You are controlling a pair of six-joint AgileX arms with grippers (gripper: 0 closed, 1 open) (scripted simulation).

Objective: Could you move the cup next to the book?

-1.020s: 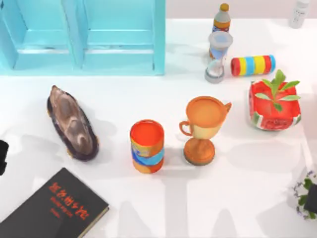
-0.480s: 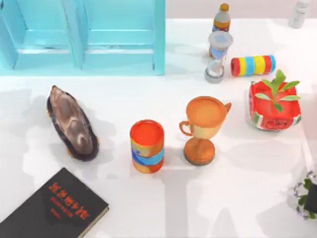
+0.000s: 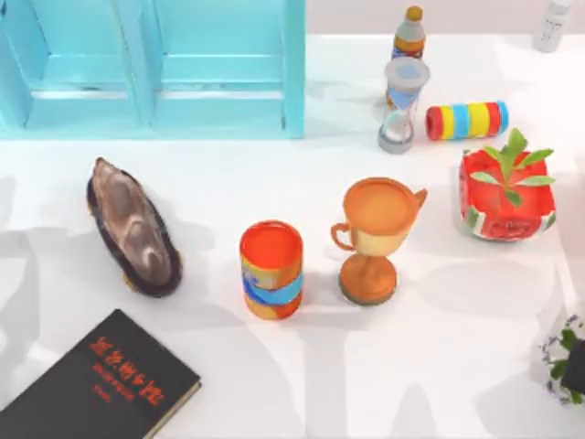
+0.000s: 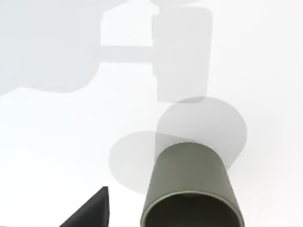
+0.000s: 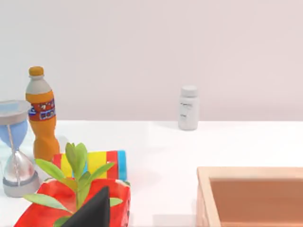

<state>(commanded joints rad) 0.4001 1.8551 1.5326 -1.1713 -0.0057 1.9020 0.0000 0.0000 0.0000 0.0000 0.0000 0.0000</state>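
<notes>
The olive-grey cup (image 4: pixel 189 182) appears in the left wrist view, close under the camera, mouth toward the lens, with round shadows on the white table around its base. My left gripper (image 4: pixel 151 222) is right over it. One black fingertip (image 4: pixel 92 213) stands apart from the cup's side, so the jaws look open. The black book (image 3: pixel 96 384) with red-orange lettering lies at the table's front left corner. In the right wrist view, the open right gripper (image 5: pixel 151 222) shows one dark fingertip (image 5: pixel 94 210), holding nothing.
A red-orange banded cup (image 3: pixel 271 270) and an orange goblet (image 3: pixel 373 238) stand mid-table. A brown shell-like object (image 3: pixel 132 227) lies left, a teal cabinet (image 3: pixel 155 69) at the back. An hourglass (image 3: pixel 402 101), bottle (image 3: pixel 409 32), striped roll (image 3: pixel 466 120) and red planter (image 3: pixel 505 197) crowd the right.
The dark gripper tip seen a second ago at the top view's left edge has slid out of that view. Arm shadows have shifted across the table's left half.
</notes>
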